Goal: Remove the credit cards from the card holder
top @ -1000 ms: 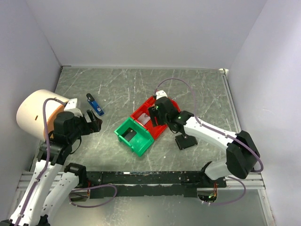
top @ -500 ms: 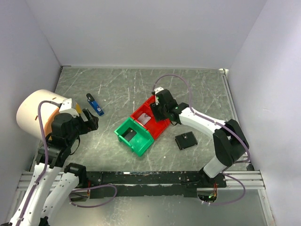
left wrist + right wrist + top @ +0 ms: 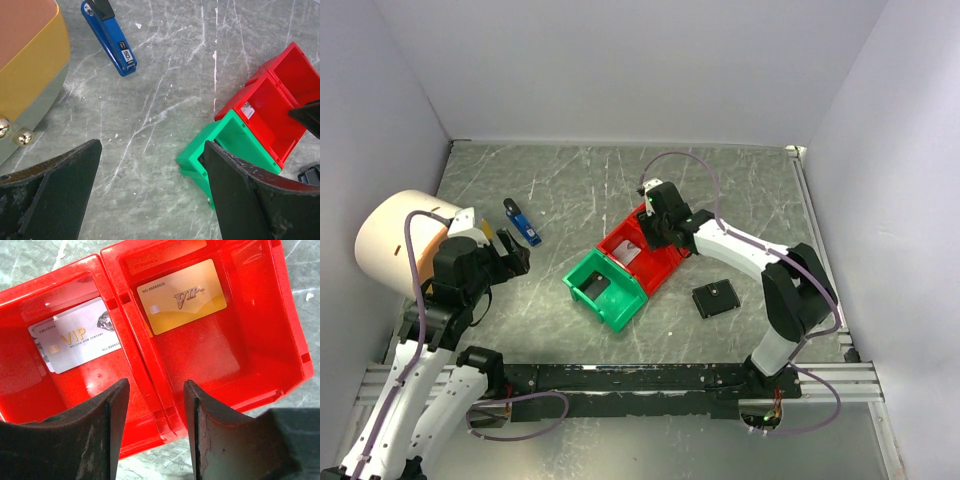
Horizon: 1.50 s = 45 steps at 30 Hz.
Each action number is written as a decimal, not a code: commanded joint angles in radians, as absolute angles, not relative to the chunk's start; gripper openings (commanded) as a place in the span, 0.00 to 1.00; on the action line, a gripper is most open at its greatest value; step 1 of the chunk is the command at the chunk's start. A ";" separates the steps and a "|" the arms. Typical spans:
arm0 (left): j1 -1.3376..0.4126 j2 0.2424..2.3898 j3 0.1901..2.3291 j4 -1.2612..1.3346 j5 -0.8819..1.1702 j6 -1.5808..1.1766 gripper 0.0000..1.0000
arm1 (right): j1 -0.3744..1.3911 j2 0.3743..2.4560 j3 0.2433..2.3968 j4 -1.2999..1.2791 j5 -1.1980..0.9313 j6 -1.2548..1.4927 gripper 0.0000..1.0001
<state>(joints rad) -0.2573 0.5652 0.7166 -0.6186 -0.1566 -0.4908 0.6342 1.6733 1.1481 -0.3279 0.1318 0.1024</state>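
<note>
Landmark: red bin (image 3: pixel 665 262), two compartments, sat mid-table with one end touching the green bin (image 3: pixel 620 305).
Silver card (image 3: pixel 75 342): lay flat and face up in the red bin compartment next to the green bin, "VIP" readable.
Gold card (image 3: pixel 182 295): lay flat and face up in the red bin's other compartment, just across the divider from the silver card.
Holder (image 3: pixel 716 299): was shut and flat on the table outside the red bin, off its right side toward the arm bases. It was near the bin but not touching, with a pale stud on top.
Right gripper (image 3: pixel 155 385): was over the red bin with fingers spread and nothing pinched. The bin's divider showed in the gap between them. Couldn't tell whether the fingers touched the bin.
Left gripper (image 3: pixel 150 150): was well left of the red bin, pointed toward it, fingers spread wide and holding nothing. Bare table showed between them.
Green bin contents: top view showed a dark flat patch inside. Couldn't tell whether it was a card, since the left wrist view had a finger over that spot.
Stapler (image 3: pixel 110 37): blue and black, lay on the table left of the red bin toward the back wall, well apart from it.
Cylinder (image 3: pixel 395 240): big and cream, stood farthest left of the red bin, beside the left arm.
</note>
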 commanded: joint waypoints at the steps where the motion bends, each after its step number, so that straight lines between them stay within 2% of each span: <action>1: -0.262 0.567 0.713 -0.611 -0.175 -0.503 0.95 | 0.627 1.697 1.164 -0.340 0.152 0.091 0.45; 6: -0.262 0.569 0.715 -0.612 -0.178 -0.505 0.95 | 0.625 1.715 1.158 -0.334 0.162 0.096 0.40; 15: -0.262 0.577 0.715 -0.614 -0.178 -0.505 0.95 | 0.608 1.692 1.126 -0.309 0.259 0.141 0.25; 40: -0.262 0.618 0.710 -0.604 -0.142 -0.501 0.95 | 0.504 1.827 1.263 -0.384 0.355 0.510 0.25; 42: -0.262 0.618 0.709 -0.603 -0.140 -0.500 0.95 | 0.504 1.822 1.261 -0.381 0.349 0.515 0.28; 45: -0.262 0.618 0.708 -0.601 -0.135 -0.499 0.95 | 0.503 1.798 1.255 -0.377 0.326 0.506 0.39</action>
